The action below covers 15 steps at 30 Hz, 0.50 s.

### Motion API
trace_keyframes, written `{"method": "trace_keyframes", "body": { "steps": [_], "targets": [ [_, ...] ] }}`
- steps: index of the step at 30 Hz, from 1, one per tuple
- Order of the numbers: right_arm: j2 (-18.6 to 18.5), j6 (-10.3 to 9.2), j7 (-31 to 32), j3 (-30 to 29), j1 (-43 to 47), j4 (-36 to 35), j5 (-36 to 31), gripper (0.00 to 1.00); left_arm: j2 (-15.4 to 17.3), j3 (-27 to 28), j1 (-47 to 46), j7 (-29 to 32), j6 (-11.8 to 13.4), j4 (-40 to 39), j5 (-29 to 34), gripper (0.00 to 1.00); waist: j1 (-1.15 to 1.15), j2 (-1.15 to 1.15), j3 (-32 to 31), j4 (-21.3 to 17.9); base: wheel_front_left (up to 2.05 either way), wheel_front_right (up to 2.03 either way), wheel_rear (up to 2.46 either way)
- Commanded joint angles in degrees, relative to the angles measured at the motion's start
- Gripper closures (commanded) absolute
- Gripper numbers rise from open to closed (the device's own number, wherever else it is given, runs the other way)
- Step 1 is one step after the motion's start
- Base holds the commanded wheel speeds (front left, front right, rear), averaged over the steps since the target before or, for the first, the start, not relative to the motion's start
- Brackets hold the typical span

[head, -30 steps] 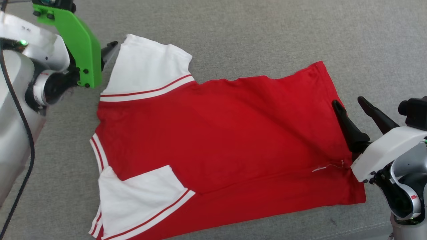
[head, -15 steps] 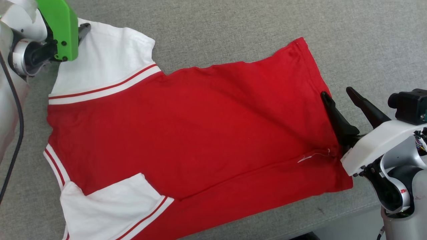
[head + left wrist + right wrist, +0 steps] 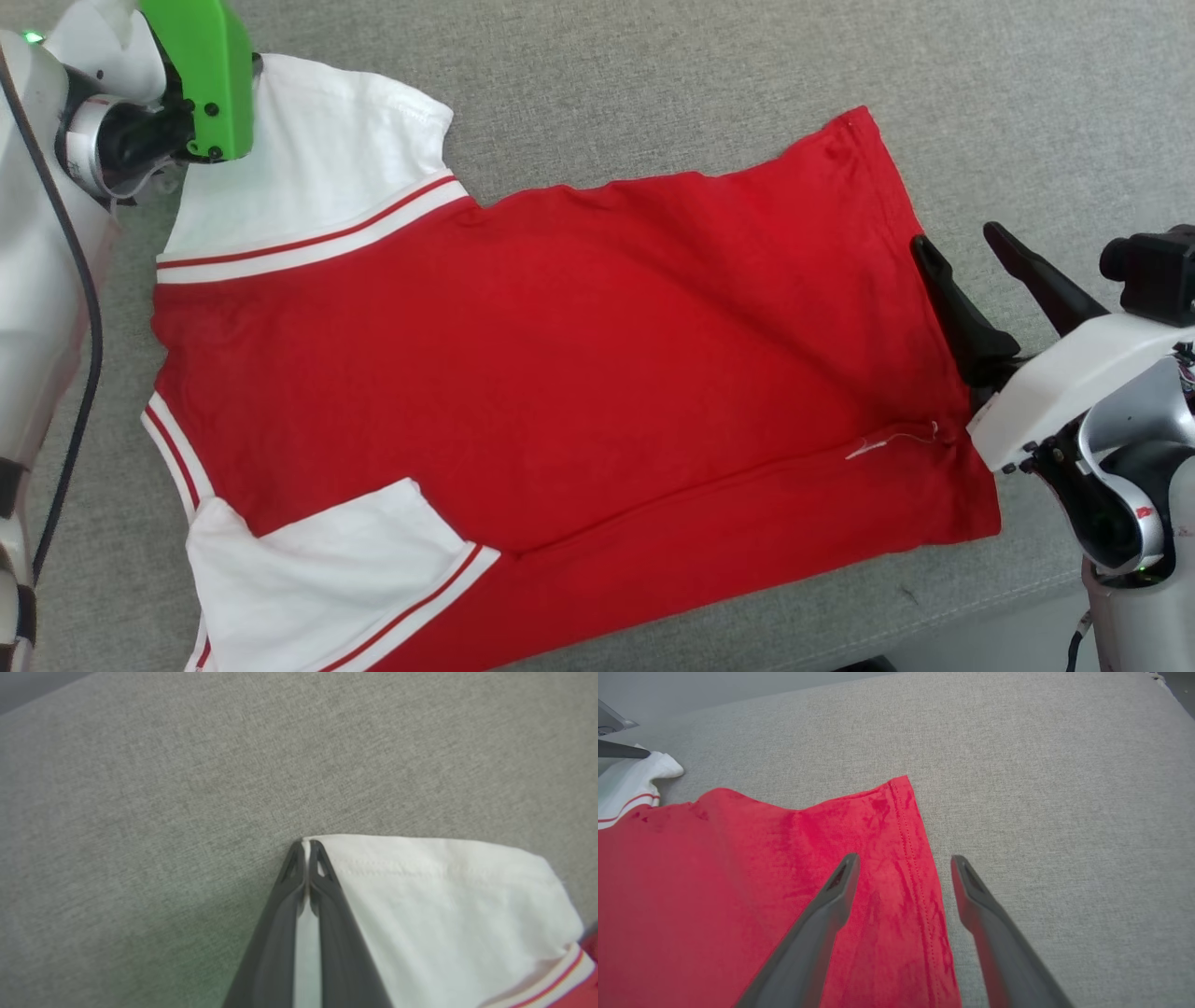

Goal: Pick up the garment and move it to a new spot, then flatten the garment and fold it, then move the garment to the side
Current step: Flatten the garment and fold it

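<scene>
The garment (image 3: 560, 355) is a red T-shirt with white sleeves and striped trim, lying spread on a grey fabric surface (image 3: 653, 84). Its hem points right and its collar end left. In the left wrist view my left gripper (image 3: 306, 843) is shut on the outer corner of the far white sleeve (image 3: 444, 896). In the head view that hand sits at the top left behind its green mount (image 3: 201, 75). My right gripper (image 3: 957, 237) is open at the hem, one finger over the red cloth and one over the grey surface (image 3: 904, 858). The print is hidden.
The near white sleeve (image 3: 327, 560) lies folded in over the red body at the lower left. A loose white thread (image 3: 896, 441) lies close to the hem. The grey surface's front edge (image 3: 1018, 597) runs under my right arm. Bare surface stretches beyond the garment.
The whole picture shifted, so the head camera moved. My left gripper went from beside the far sleeve onto its outer corner. My right gripper stays open at the hem.
</scene>
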Motion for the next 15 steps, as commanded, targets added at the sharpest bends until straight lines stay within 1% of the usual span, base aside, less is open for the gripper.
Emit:
{"method": "trace_keyframes", "body": {
  "steps": [1, 4, 8, 10, 15],
  "targets": [
    [-0.6, -0.05, 0.6, -0.1, -1.3, 0.3, 0.6, 0.0, -1.0, -0.2, 2.3, -1.3, -0.2, 0.7, -0.5, 1.0, 0.0, 0.0, -1.5, 1.1, 0.0, 0.0, 0.0],
    [-2.0, -0.05, 2.7, -0.5, -2.2, 0.9, 1.1, 0.0, -2.0, 0.3, 2.6, -4.0, -0.6, 0.0, -1.0, 1.0, 0.0, 0.0, -3.2, 2.5, 0.0, 0.0, 0.0],
    [-3.7, -0.05, 8.1, -1.7, -3.7, 2.1, 2.0, 0.0, -3.3, 1.2, 3.7, -6.8, -1.2, -2.8, -2.7, 1.0, 0.0, 0.0, -5.0, 5.0, 0.0, 0.0, 0.0],
    [-3.7, -0.05, 11.9, -2.9, -4.9, 3.3, 2.4, 0.0, -3.2, 1.5, 4.4, -8.1, -1.4, -4.8, -3.0, 1.0, 0.0, 0.0, -5.5, 6.4, 0.0, 0.0, 0.0],
    [-5.4, -0.05, 21.5, -4.3, -9.9, 7.7, 1.1, 0.0, -2.2, 0.9, 7.0, -9.4, -1.4, -11.1, -2.7, 1.0, 0.0, 0.0, -6.2, 9.7, 0.0, 0.0, 0.0]
  ]
}}
